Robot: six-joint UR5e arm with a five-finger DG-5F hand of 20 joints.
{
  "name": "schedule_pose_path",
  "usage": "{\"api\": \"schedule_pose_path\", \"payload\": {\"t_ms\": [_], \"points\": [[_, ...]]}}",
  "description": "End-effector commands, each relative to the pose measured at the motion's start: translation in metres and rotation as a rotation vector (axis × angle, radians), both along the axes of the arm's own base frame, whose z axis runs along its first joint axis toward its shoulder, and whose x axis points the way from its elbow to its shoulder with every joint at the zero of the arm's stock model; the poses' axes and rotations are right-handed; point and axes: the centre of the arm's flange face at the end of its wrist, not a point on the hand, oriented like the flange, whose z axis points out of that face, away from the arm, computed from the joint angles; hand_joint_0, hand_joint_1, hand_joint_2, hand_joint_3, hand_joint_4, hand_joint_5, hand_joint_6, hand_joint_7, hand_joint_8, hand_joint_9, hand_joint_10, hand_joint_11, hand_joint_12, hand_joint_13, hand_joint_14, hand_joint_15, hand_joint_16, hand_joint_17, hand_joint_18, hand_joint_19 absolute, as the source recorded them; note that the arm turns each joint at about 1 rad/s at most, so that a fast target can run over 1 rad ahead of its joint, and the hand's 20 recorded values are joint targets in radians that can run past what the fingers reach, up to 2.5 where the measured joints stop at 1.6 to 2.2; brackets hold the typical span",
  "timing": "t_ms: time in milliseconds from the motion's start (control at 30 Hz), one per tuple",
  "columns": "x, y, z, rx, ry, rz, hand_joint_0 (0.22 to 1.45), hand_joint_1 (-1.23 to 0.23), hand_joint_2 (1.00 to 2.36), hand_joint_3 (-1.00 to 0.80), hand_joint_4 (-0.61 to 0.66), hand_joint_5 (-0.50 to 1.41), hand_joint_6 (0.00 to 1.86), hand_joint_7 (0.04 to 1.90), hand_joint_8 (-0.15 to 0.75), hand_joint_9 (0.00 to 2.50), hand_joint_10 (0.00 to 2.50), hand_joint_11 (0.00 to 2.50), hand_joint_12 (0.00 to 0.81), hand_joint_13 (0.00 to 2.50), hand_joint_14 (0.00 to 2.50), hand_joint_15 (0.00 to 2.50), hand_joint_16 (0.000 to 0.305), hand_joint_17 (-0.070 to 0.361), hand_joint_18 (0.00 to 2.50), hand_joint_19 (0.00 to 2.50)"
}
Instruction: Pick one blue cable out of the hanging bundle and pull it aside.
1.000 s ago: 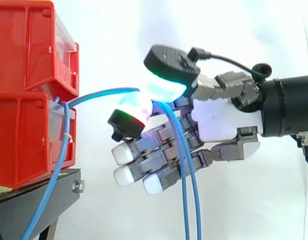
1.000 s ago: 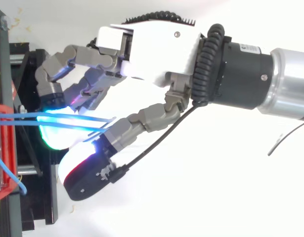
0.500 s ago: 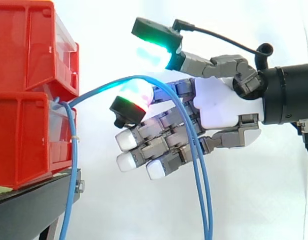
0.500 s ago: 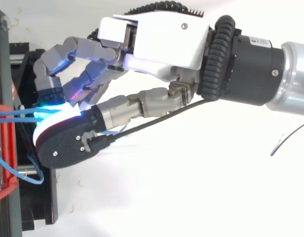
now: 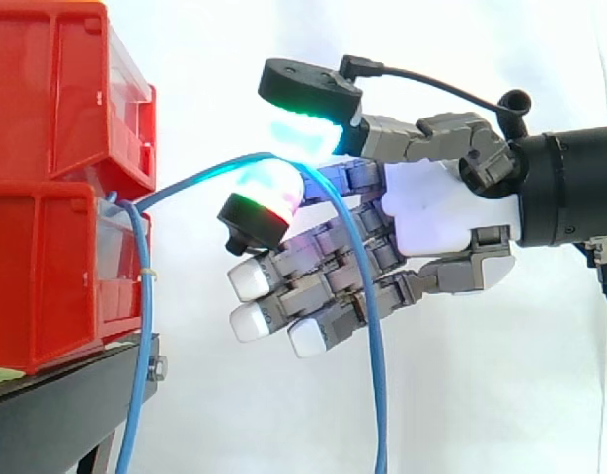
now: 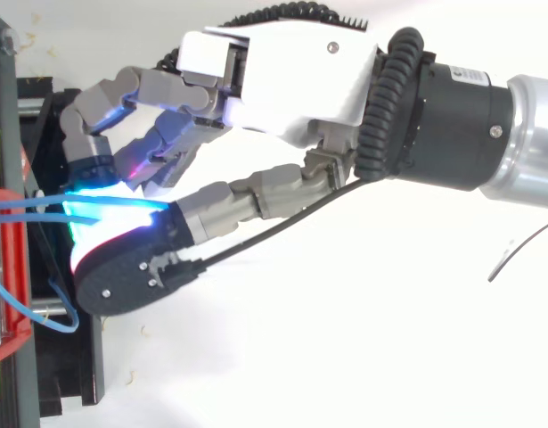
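Observation:
A blue cable (image 5: 367, 296) leaves the lower red bin (image 5: 46, 276), arches over one curled finger of my hand (image 5: 436, 212) and drops past the palm to the bottom edge. The green-glowing thumb pad (image 5: 303, 133) sits just above that finger's red-green pad (image 5: 265, 193), with the cable running between them. The other fingers are curled below, their white pads pointing at the bins. From above, the hand (image 6: 282, 80) reaches left and the cable (image 6: 24, 207) runs from the bin into the cyan glow under the thumb. A second blue cable (image 5: 140, 346) hangs straight down beside the bin.
Two red bins are stacked at the left, the upper bin (image 5: 46, 99) on the lower, on a black stand (image 5: 66, 415). A loose blue loop (image 6: 64, 312) lies by the stand's edge in the top view. A white curtain is behind.
The thumb, raised half a second ago, has come down close onto the cable over the finger. The two hanging strands by the palm now appear as one line.

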Motion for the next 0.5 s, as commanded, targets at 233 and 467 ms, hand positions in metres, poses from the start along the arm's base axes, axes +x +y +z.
{"api": "schedule_pose_path", "payload": {"t_ms": [233, 467], "points": [[-0.007, -0.001, -0.018, 0.000, 0.038, 0.000, 0.55, -0.93, 1.00, -0.50, 0.00, -0.16, 0.85, 1.22, 0.256, 0.79, 0.02, 0.50, 0.317, 0.66, 0.01, 0.32, 0.049, 0.111, 0.67, 0.39], [-0.008, -0.003, -0.019, -0.003, 0.051, -0.002, 0.39, -0.51, 1.00, -0.50, 0.09, -0.15, 0.84, 1.15, 0.338, 0.85, 0.01, 0.48, 0.398, 0.70, 0.01, 0.34, 0.065, 0.146, 0.75, 0.40]]}}
